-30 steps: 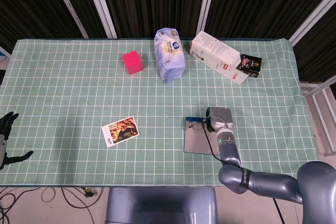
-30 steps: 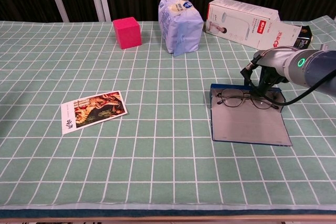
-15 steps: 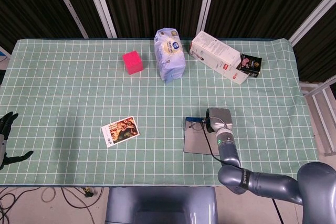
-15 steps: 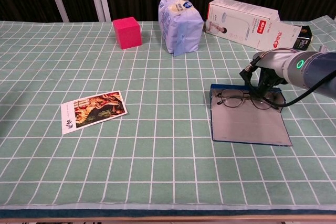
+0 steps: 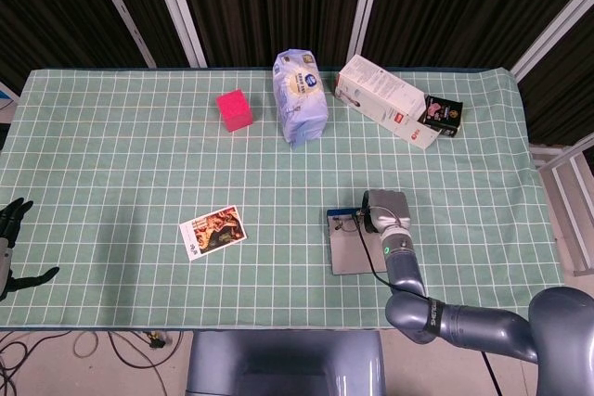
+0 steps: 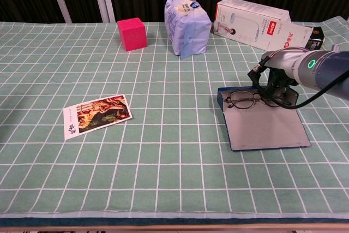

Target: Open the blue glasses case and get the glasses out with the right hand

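Observation:
The blue glasses case (image 6: 267, 129) lies open on the green cloth at the right, its grey lid flap spread flat toward the near edge; in the head view the case (image 5: 357, 249) sits beside my right forearm. The thin-framed glasses (image 6: 242, 100) rest at the far end of the case. My right hand (image 6: 271, 84) reaches down onto their right side, and its dark fingers pinch the frame, hiding that lens. In the head view the forearm covers most of this hand. My left hand (image 5: 11, 229) hangs off the table's left edge, fingers apart and holding nothing.
A pink cube (image 6: 132, 34), a blue-white bag (image 6: 187, 19) and a white carton (image 6: 253, 23) stand along the far side. A small black box (image 5: 444, 114) lies by the carton's end. A picture card (image 6: 97, 115) lies at the near left.
The case has swung round, its lid flap sliding right and toward the near edge. The glasses have shifted slightly away from me under the right hand. The left hand has not moved.

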